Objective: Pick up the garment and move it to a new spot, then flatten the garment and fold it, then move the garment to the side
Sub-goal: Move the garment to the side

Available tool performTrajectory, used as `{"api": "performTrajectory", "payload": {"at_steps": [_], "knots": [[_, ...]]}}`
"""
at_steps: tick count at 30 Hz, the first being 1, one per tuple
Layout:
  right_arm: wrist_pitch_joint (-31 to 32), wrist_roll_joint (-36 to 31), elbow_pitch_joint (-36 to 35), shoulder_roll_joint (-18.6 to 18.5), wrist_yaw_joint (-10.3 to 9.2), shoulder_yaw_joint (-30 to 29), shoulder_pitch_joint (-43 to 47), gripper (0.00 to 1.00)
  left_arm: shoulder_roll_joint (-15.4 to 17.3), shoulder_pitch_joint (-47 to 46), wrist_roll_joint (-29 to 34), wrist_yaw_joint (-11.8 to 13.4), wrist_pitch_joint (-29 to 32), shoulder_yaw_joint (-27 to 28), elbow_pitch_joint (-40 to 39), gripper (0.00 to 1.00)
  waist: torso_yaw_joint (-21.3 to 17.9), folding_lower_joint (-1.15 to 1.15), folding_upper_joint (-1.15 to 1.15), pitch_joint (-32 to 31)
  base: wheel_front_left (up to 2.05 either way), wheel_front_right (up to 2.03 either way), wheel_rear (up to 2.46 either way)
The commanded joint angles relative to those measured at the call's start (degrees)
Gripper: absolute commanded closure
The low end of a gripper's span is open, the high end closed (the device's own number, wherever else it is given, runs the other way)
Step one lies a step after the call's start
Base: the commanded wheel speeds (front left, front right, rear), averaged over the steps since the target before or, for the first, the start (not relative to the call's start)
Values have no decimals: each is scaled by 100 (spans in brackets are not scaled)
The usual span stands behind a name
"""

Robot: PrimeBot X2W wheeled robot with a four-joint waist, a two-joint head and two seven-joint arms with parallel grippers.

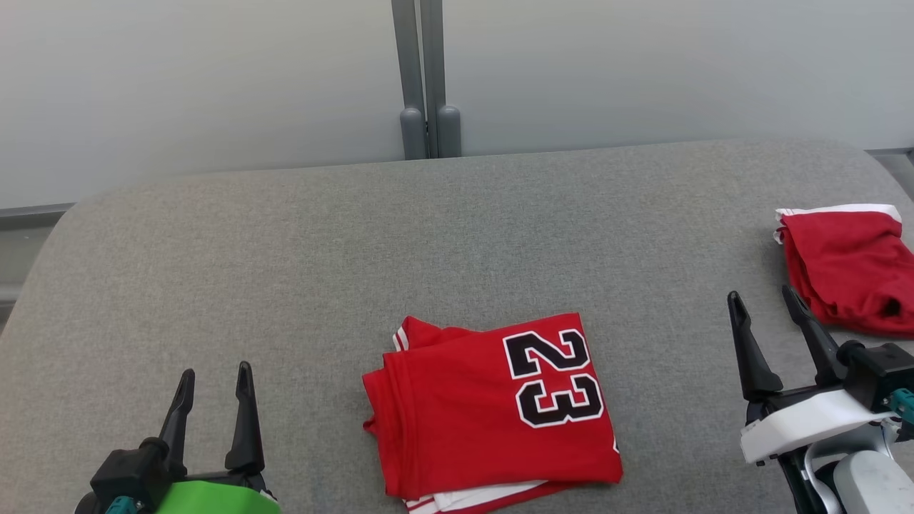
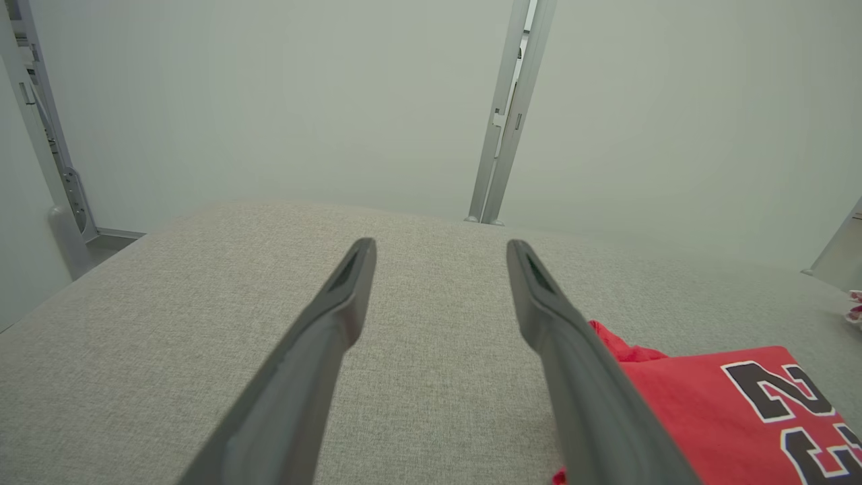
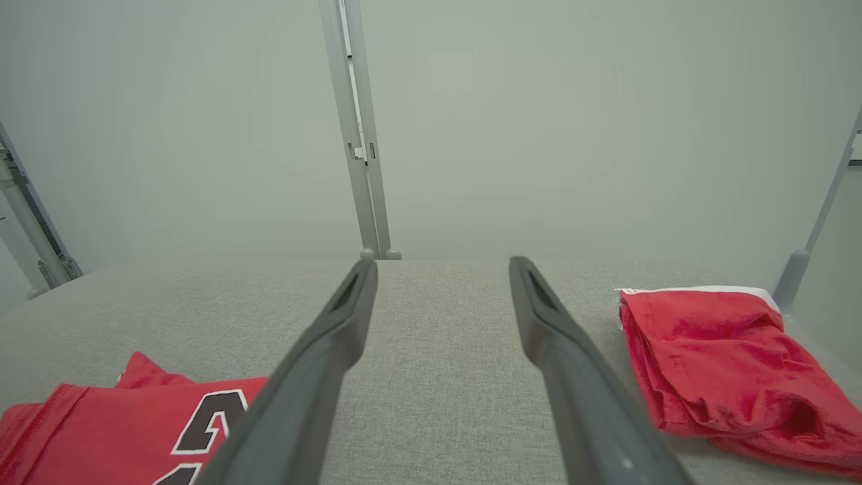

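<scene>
Head view: a folded red jersey numbered 23 (image 1: 493, 407) is laid on the grey fabric tabletop (image 1: 300, 271) between the released, empty left pincer (image 1: 216, 368) and right pincer (image 1: 760, 293), seemingly ready for moving aside. Left wrist view: it is seen right of that pincer. Right wrist view: left of it.

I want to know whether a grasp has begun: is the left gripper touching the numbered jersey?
Apart. The head view shows a bare stretch of grey surface between the open left gripper and the jersey.

Two red garments (image 1: 464, 428) (image 1: 846, 264), two grippers (image 1: 216, 369) (image 1: 760, 293), one grey table (image 1: 285, 250)
</scene>
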Motion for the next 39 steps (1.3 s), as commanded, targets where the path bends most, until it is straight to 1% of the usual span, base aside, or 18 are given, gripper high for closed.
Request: {"api": "performTrajectory", "payload": {"at_steps": [1,5,9,11,15,16,20,24,29,36,39], "knots": [[-24,-41,2,-11,3,33,-4,0,-22,-24,73,-20,-12,27,8,0,5,0,0,15,0,0,0],[-23,-52,53,-4,3,115,-36,0,-28,-50,114,-42,-12,28,36,0,27,0,0,22,0,0,0],[-24,143,147,11,3,354,-182,0,-37,-60,121,-50,-13,21,42,0,79,0,0,47,0,0,0],[43,212,341,-56,2,583,-283,0,-42,-70,137,-52,-13,11,62,0,112,0,0,61,0,0,0],[427,359,754,-147,2,942,-684,0,-48,-97,167,-64,-13,-82,121,0,240,0,0,100,0,0,0],[480,388,822,-142,3,995,-767,0,-48,-112,177,-67,-13,-93,129,0,279,0,0,107,0,0,0],[1015,559,1300,-130,2,1174,-1066,0,-56,-140,215,-77,-12,-154,123,0,477,0,0,137,0,0,0],[1716,999,1747,-42,2,1311,-1276,0,-64,-167,225,-84,-13,-241,89,0,690,0,0,207,0,0,0],[2537,1599,2155,-105,2,1580,-1407,0,-73,-217,172,-91,-12,-290,109,0,903,0,0,265,0,0,0],[2974,2167,2399,-106,3,1769,-1525,0,-82,-305,161,-88,-13,-348,110,0,1088,0,0,366,0,0,0],[3060,2368,2468,-154,3,1837,-1597,0,-83,-337,153,-91,-13,-374,136,0,1142,0,0,392,0,0,0]]}}
